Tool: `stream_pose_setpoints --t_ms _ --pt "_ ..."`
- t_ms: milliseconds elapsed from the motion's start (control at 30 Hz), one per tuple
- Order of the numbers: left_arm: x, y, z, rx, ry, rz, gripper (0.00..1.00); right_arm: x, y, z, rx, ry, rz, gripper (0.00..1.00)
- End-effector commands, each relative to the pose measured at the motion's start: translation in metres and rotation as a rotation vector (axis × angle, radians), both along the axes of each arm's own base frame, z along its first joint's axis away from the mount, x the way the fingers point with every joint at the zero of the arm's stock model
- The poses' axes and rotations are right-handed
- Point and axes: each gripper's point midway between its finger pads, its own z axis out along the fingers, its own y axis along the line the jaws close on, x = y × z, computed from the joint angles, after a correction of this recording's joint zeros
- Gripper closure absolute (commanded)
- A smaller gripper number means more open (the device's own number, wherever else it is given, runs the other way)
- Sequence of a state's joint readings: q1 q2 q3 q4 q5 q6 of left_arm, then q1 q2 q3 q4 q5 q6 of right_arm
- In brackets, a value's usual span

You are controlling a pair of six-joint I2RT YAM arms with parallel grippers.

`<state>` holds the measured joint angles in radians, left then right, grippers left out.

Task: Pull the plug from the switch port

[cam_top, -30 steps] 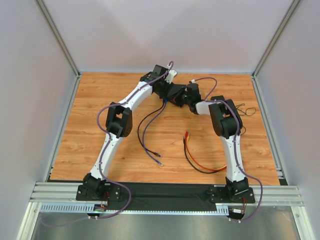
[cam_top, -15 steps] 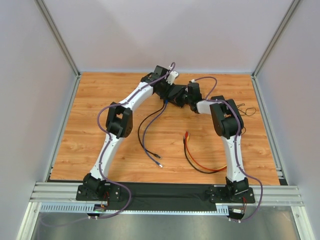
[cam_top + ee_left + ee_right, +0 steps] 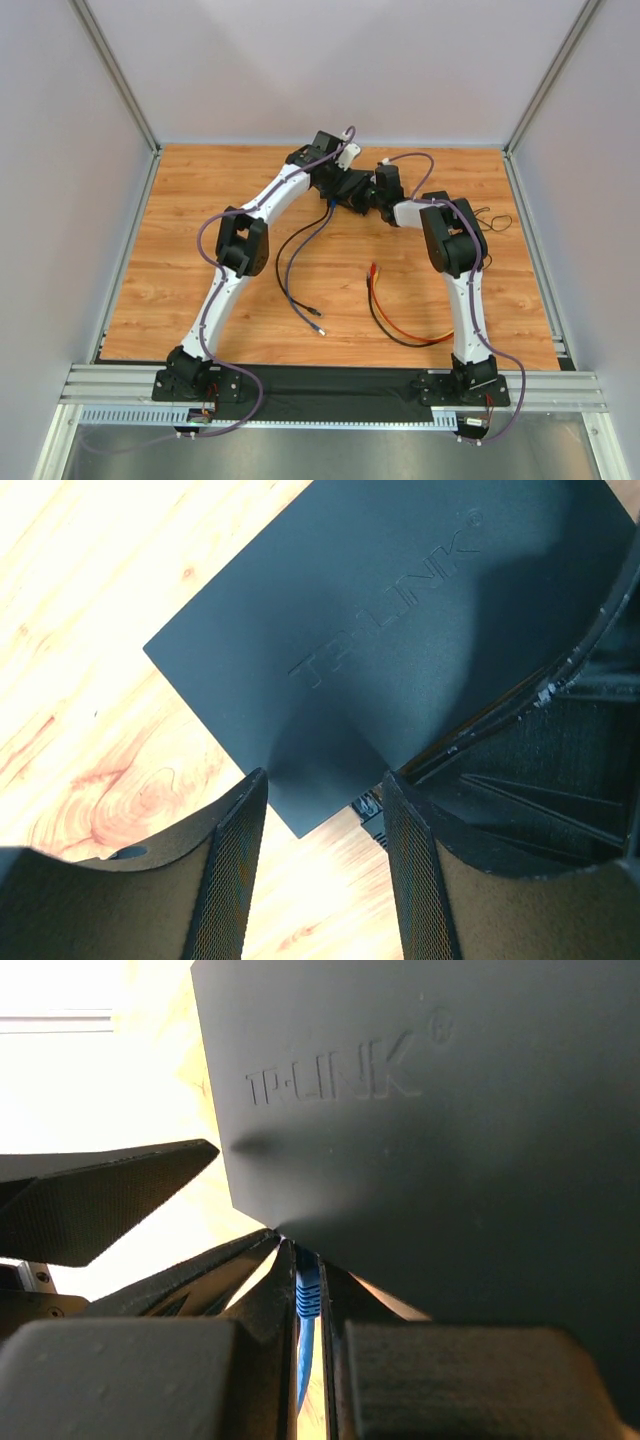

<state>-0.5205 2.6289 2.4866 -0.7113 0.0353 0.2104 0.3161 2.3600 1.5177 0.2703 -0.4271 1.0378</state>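
Grey panel walls fence a wood-grain worktop (image 3: pixel 200 260), and both arms meet at its 12 o'clock side over the flat black rectangular plastic switch (image 3: pixel 400 610), which lies flat with its raised lettering up.

The step in hand is the grip on the plug, and the pull itself is not yet made. The right pincer (image 3: pixel 305 1260) is clenched narrowly around the small blue plastic plug (image 3: pixel 306 1300). The plug sits in a socket on the switch's edge, though the close, dark view leaves it unsure whether both pads truly bear on it. The left pincer (image 3: pixel 322 780) is released, its mesh-faced fingers (image 3: pixel 230 880) spread to either side of the switch's corner.

The next move likely calls for a straight draw back along the socket's line, toward 6 o'clock, with the latch pressed. The left pincer would need to brace the box so that it does not slide along.

No tray, bin or bowl is in view. The socket holds the blue plug.
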Motion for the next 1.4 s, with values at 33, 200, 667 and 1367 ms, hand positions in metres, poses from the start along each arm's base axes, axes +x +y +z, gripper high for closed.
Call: stream_pose_setpoints --t_ms 33,200,667,1367 --pt "0.011 0.007 -0.006 0.027 -0.025 0.054 0.43 -0.047 0.021 -0.015 -0.046 0.080 0.092 1.00" --pt "0.010 0.006 -0.006 0.025 -0.025 0.047 0.43 -0.049 0.020 -0.021 -0.034 0.089 0.098 1.00" --pt "0.001 0.012 0.049 -0.134 -0.074 0.074 0.41 -0.045 0.001 0.043 0.011 -0.057 0.223 1.00" --pt "-0.010 0.022 0.090 -0.263 -0.104 0.082 0.40 -0.124 -0.059 0.001 -0.255 0.113 0.435 0.96"
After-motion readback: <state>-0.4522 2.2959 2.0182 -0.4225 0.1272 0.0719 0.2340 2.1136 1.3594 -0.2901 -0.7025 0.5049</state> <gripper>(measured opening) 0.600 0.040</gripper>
